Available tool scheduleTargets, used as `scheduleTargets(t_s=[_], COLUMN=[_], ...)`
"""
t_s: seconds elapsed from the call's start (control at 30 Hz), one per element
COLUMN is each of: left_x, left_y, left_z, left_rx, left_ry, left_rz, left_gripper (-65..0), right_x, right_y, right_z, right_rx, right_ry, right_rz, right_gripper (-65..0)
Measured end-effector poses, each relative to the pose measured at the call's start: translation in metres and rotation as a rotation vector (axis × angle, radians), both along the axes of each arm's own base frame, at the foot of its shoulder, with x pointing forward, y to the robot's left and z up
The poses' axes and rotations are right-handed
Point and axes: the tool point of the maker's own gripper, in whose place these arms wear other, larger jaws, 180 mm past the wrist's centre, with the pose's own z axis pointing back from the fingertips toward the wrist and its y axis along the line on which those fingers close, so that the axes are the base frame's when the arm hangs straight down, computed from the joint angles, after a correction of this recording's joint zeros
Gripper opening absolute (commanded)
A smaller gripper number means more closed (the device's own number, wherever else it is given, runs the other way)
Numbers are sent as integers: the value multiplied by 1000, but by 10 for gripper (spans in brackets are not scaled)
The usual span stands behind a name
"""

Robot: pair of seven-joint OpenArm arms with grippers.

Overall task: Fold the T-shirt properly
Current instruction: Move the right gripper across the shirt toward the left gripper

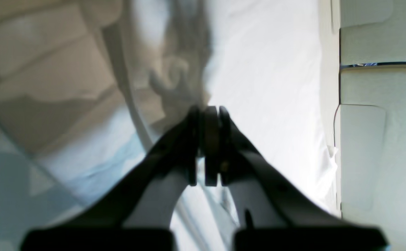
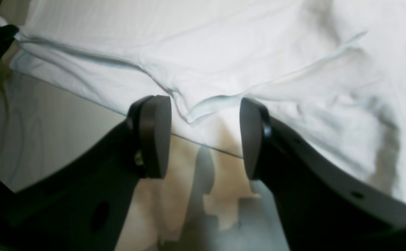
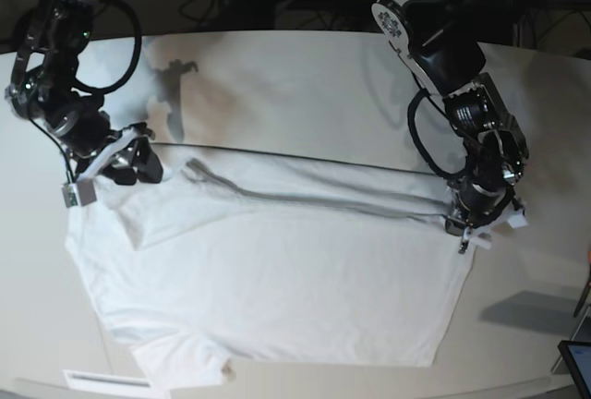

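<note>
Sleeve and side edge of the T-shirt (image 3: 268,279) lie nearest the base camera, spread flat on the bench (image 3: 517,334); farther back, one long fold runs across the cloth, so folding appears begun with most still to do. Left claw (image 3: 473,217), on the view's right, is clenched at the shirt's edge, pinching the cloth. Right claw (image 2: 205,136), jaws released, hovers at the opposite edge, a raised crease between them, ungrasped.

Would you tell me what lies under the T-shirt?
The T-shirt lies on the white tabletop, which shows bare around it. Whatever sits beneath the cloth's middle is covered and cannot be seen.
</note>
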Motion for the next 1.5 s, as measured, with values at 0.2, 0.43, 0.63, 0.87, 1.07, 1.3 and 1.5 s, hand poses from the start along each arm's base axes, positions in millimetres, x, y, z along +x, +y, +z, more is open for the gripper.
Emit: scheduleTargets(t_s=[0.2,0.43,0.63,0.87,1.07,1.3,1.5], left_x=[11,8,7,6,1,-2,-2], left_y=[6,5,7,7,8,8,8], left_z=[3,-7,-7,-8,-12,-15,-13], left_rx=[13,4,8,9,12,12,16], left_ry=[-35,-12,-9,-7,3,11,6], left_rz=[49,51,52,53,53,53,54], left_gripper=[-650,-650,-650,-650,-650,-650,-650], right_x=[-4,-6,-18,-5,5,8,12], right_y=[4,23,29,33,38,46,46], right_z=[-1,11,-42,-34,-34,-50,-48], right_rx=[18,177,306,327,350,398,404], right_ry=[21,12,199,168,175,229,221], right_rz=[18,61,-24,-20,-23,-33,-35], right_gripper=[-341,-312,-264,-264,-264,-264,-266])
